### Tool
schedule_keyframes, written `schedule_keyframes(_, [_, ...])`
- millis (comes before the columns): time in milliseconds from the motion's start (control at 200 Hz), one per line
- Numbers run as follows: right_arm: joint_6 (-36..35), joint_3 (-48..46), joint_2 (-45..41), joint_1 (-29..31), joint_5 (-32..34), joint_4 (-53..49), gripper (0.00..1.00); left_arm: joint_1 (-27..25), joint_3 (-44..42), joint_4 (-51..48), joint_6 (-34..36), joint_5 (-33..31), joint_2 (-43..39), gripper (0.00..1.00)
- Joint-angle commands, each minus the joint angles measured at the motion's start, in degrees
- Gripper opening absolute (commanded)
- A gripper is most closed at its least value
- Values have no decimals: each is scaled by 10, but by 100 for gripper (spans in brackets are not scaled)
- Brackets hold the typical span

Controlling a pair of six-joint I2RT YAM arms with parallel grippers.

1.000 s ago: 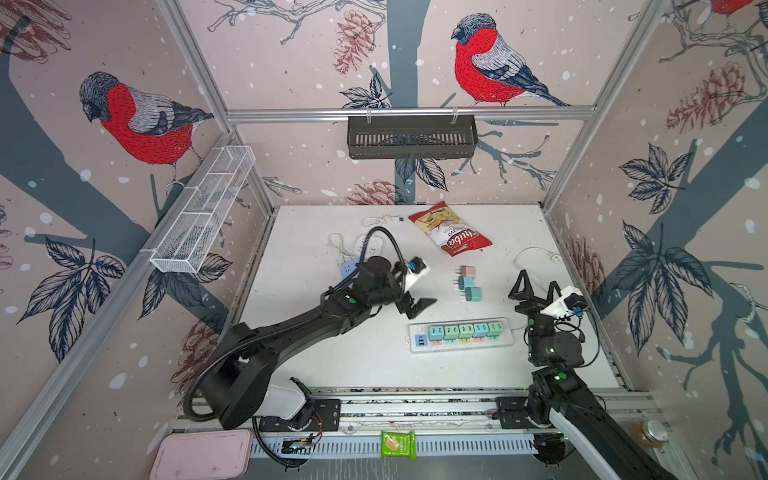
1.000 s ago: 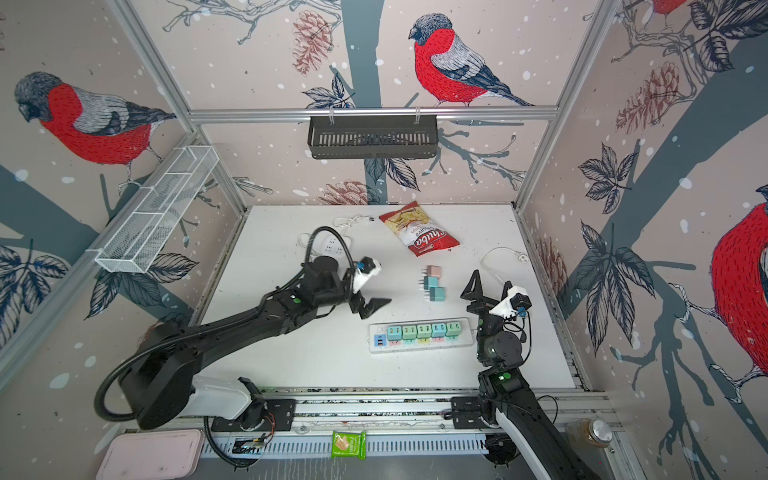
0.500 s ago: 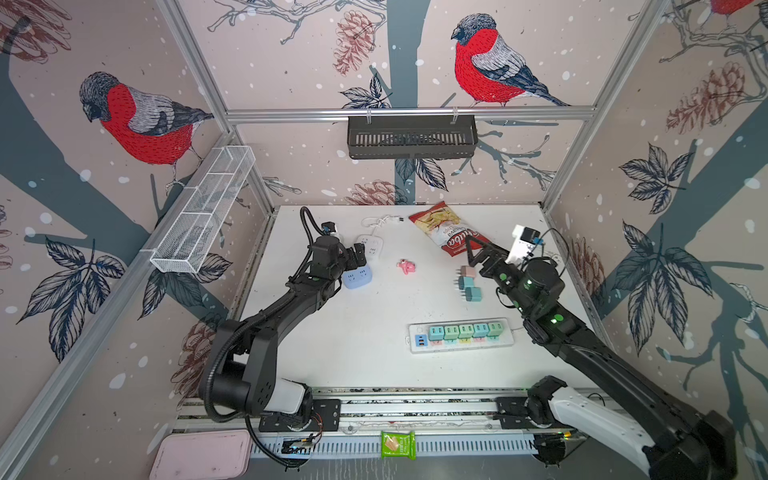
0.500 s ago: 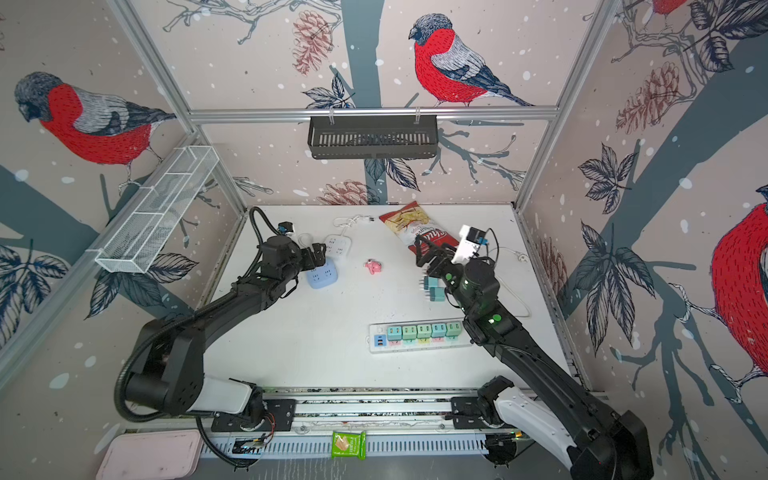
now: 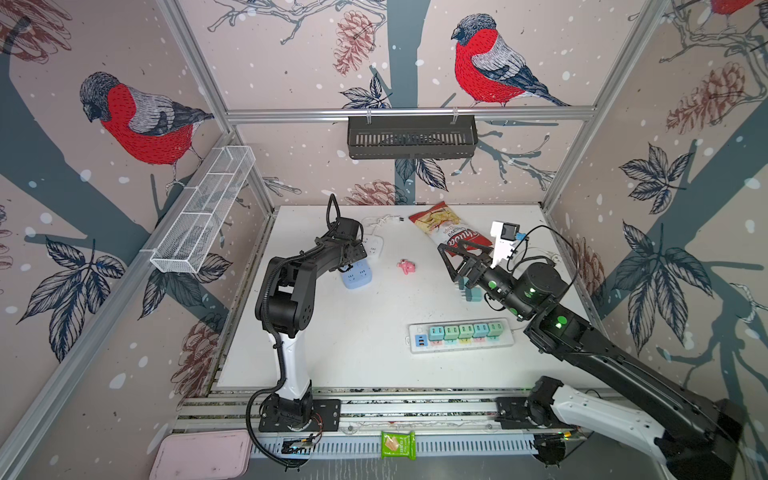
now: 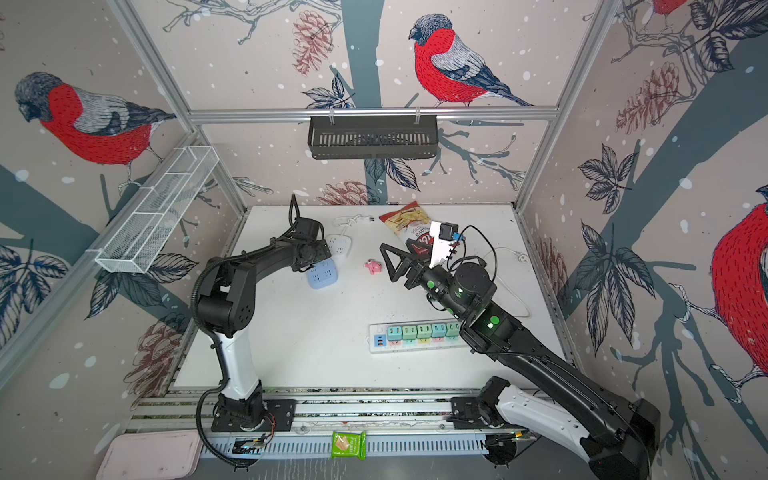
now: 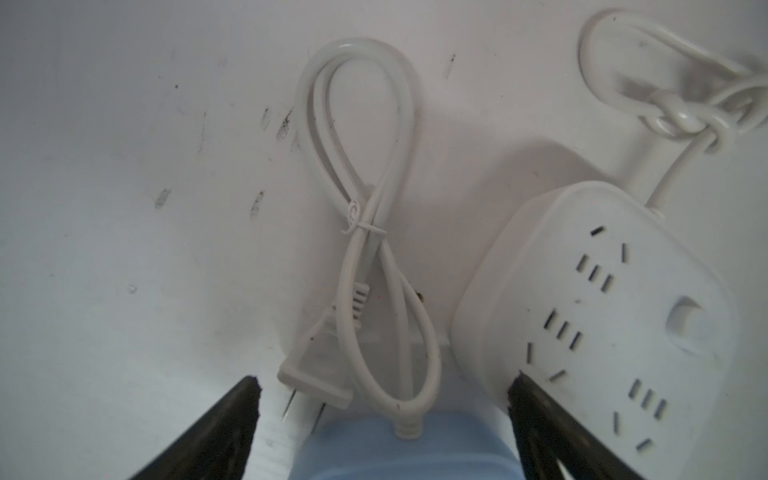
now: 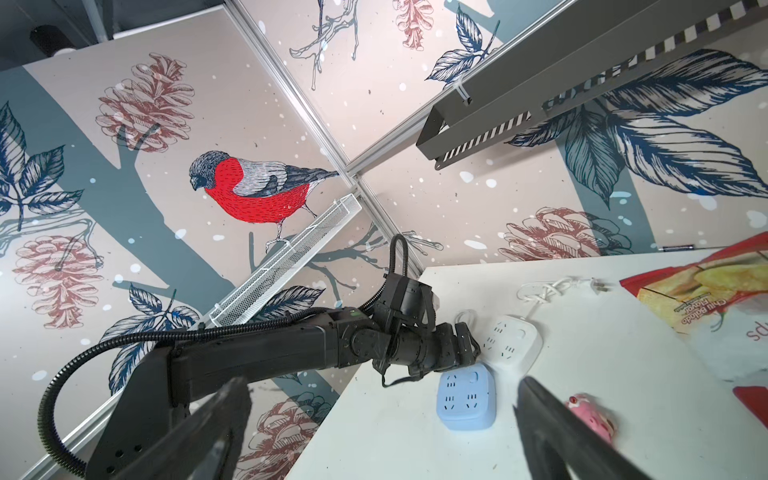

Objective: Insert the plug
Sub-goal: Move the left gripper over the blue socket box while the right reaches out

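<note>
Plug (image 7: 313,380): white, flat wedge-shaped body, two bare metal prongs. Lies flat on the tabletop (image 7: 124,208) at the back left, prongs aimed at the pale blue cube socket (image 7: 374,449) and ending just beside its edge, not inserted. Trails a white cord (image 7: 361,124) folded into a long double loop, cinched at the waist by a thin tie (image 7: 365,227), far end entering the blue cube. Sits just beside the white square socket (image 7: 602,311), apart from it. Hidden under the wrist in both top views, with only a loop of cord visible in the right wrist view.

Left arm (image 5: 291,299): white lower link upright from the front rail, elbow folded high, black forearm reaching toward the back left, wrist pitched down over the two sockets. Left jaws spread wide, gripping nothing. Black fingers (image 7: 216,432) astride plug and blue cube, one overlapping the white socket's corner in the left wrist view, contact there impossible to tell.

Right arm (image 5: 561,328): stretched long from the front right corner toward the middle back, wrist rolled. Right jaws fully spread, empty, apparently held above the tabletop, tips over the lower edge of the chip bag (image 5: 440,228) as seen from above, pointing toward the small pink object (image 5: 406,267). Near the forearm, well apart from the plug: power strip (image 5: 461,337) with its row of coloured adapters.
</note>
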Motion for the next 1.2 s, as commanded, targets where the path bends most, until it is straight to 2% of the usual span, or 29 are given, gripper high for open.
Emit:
schedule_keyframes(0, [-15,0,-7,1,24,-5,100,-1,-17,-40,-9,5,1,93])
schedule_keyframes(125, [-15,-13,-17,3,28,6,100,-7,-42,-29,-7,19,-15,93])
schedule_keyframes(330, [-22,-26,-20,5,44,3,100,-33,-67,-40,-9,7,-34,93])
schedule_keyframes(515, [-34,-33,-27,0,107,-28,100,-77,-79,-65,-13,-23,-58,92])
schedule_keyframes(630, [-43,-55,-36,-14,134,-30,100,-101,-123,-50,-24,-24,-93,92])
schedule_keyframes(770, [-39,-71,-25,-72,142,-63,100,-108,-184,-22,-43,-4,-134,92])
schedule_keyframes(1021, [-19,-95,74,-219,86,-99,100,-123,-261,16,-49,13,-204,92])
schedule_keyframes(1191, [-5,-79,176,-244,61,-100,100,-124,-255,19,-36,26,-229,92])
